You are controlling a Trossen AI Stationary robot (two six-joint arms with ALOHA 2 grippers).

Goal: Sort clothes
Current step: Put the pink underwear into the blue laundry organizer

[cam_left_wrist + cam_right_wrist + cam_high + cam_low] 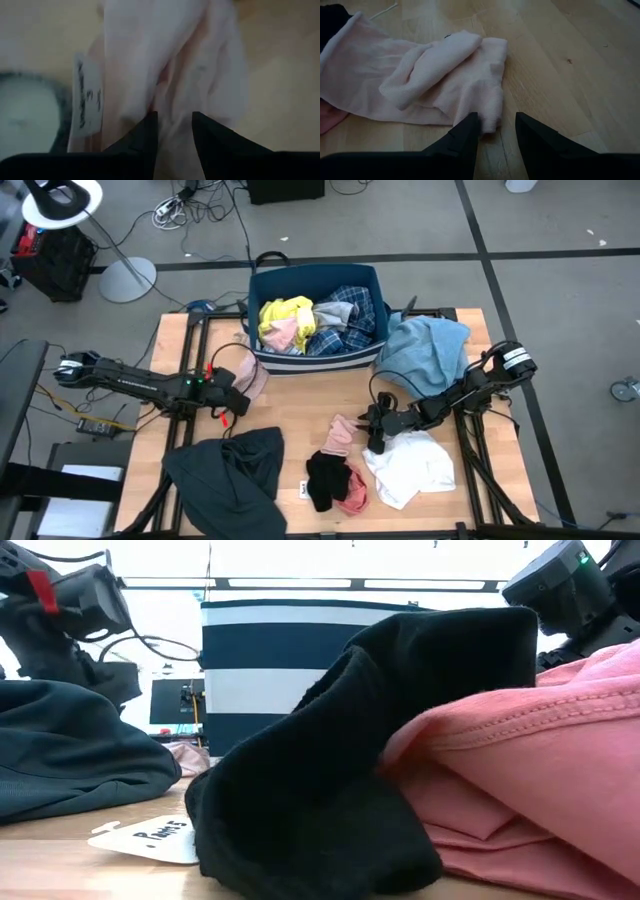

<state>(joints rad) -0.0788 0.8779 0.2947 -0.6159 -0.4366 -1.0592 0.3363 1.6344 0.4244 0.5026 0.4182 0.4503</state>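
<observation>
Seemingly, left hand [172,131] against pale garment [165,60].

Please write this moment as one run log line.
left gripper: open over pale pink garment | right gripper: open at light pink garment | bin: holds clothes

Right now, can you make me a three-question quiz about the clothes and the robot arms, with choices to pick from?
1. Where is the yellow garment?
A. in the navy bin
B. on the floor
C. under the white garment

2. What colour is the garment draped at the table's right back corner?
A. maroon
B. light blue
C. yellow

3. How do the right gripper's fingers stand?
A. apart, at the edge of a pale pink garment
C. shut on the black garment
B. inside the bin

Answers: 1 A, it lies among the clothes in the bin. 2 B, the light blue garment hangs there. 3 A, the right wrist view shows a gap between them beside the pink cloth.
</observation>
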